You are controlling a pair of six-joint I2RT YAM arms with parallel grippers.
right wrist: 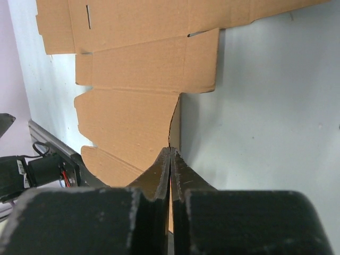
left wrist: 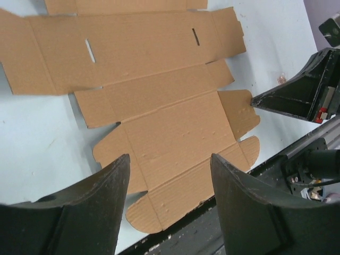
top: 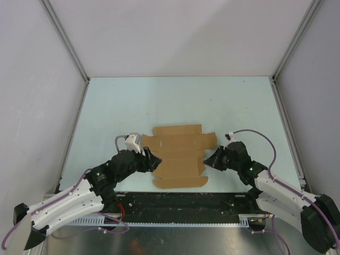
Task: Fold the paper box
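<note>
The paper box (top: pixel 179 155) lies as a flat brown die-cut sheet on the pale table, between the two arms. My left gripper (left wrist: pixel 170 158) is open at the sheet's left near corner, its fingers spread over the near flaps (left wrist: pixel 175 191) without touching them. My right gripper (right wrist: pixel 170 150) is shut on the sheet's right side flap (right wrist: pixel 175 119), which stands up on edge between the fingertips. In the left wrist view the right gripper (left wrist: pixel 254 100) meets that flap (left wrist: pixel 239 109) at the sheet's right edge. In the top view the left gripper (top: pixel 151 159) and the right gripper (top: pixel 209 159) flank the sheet.
A black rail (top: pixel 175 202) runs along the table's near edge, just under the sheet's near flap. White walls enclose the table (top: pixel 175 98) at the back and both sides. Cables (top: pixel 255 133) loop off each wrist.
</note>
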